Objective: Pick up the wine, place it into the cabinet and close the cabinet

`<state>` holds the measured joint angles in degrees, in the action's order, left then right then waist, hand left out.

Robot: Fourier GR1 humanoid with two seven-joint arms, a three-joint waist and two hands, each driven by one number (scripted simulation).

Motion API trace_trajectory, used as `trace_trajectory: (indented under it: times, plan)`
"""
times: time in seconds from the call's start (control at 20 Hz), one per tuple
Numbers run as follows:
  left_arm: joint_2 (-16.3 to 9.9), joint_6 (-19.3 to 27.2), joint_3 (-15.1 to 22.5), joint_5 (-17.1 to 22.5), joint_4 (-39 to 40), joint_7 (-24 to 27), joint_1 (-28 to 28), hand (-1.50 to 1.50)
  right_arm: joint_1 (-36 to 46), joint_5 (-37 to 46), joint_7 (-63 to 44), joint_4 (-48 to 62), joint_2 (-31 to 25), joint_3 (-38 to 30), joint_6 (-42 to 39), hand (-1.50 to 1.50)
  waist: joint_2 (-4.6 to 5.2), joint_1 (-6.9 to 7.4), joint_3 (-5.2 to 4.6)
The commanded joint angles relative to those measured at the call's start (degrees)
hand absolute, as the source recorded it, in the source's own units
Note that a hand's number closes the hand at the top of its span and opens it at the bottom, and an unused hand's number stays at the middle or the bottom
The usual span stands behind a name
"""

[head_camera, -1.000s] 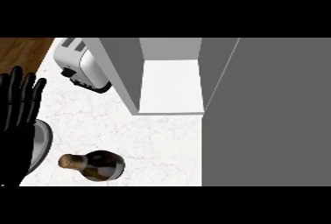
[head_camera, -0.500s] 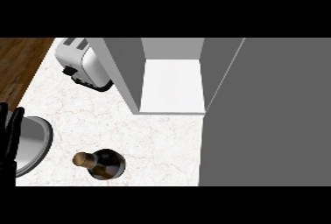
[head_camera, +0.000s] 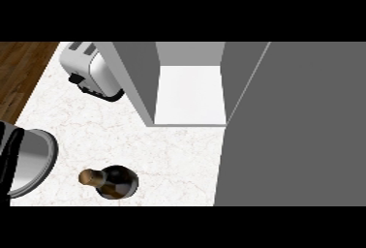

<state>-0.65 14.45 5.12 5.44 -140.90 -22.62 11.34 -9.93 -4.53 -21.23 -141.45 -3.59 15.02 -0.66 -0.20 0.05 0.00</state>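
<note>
At the far left edge, a dark strip of the robot's left hand (head_camera: 8, 164) runs down the frame beside a round grey plate-like dish (head_camera: 36, 162); the rest of the hand cannot be made out, so whether its fingers are spread or curled is impossible to tell. Behind, at the upper left, brown wooden floor (head_camera: 22, 72) borders the white marble counter (head_camera: 107, 135). A silver toaster (head_camera: 91, 71) with a black base sits near the counter's back edge.

The wine bottle (head_camera: 111, 181) stands on the counter near the front, just right of the dish (seen from almost straight above, its cork-coloured top leans toward the left). Nothing is touching it.

Further right, the cabinet (head_camera: 187, 92) stands with its white inner shelf exposed, well apart from the bottle. Its open door (head_camera: 300, 131) fills the right side as a broad grey panel. The right hand does not show anywhere.
</note>
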Motion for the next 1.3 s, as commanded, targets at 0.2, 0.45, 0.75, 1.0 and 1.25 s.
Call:
trace_trajectory:
  times: [0.2,0.45,0.75,1.0,1.25]
  plan:
    - [-0.15,3.98,3.2,-3.9,-7.91,-9.17,-1.0,-1.5,3.57,2.43,-9.64,-8.1,0.22,2.63,3.6,-1.5,0.06,0.01,-0.01]
    - [-1.81,5.84,0.68,-4.08,-10.7,-14.15,-3.32,-1.5,3.81,6.24,-11.03,-8.62,0.27,6.55,5.96,-1.5,-0.03,-0.12,0.01]
    - [-3.06,6.2,-0.7,-4.16,-10.61,-15.07,-2.1,-1.5,6.48,7.3,-13.15,-9.85,-0.78,5.65,8.7,-1.5,-0.1,0.05,-0.02]
    - [-3.23,5.01,-5.54,0.22,-4.7,-12.79,-5.08,-1.5,7.41,12.08,-17.1,-12.26,-0.98,11.97,11.84,-1.5,-0.13,-0.44,-0.11]
    - [0.54,2.46,-0.93,-1.81,0.32,-3.1,2.55,-1.5,11.51,10.76,-19.32,-11.94,-1.82,8.34,14.21,-1.5,-0.08,-0.07,-0.15]
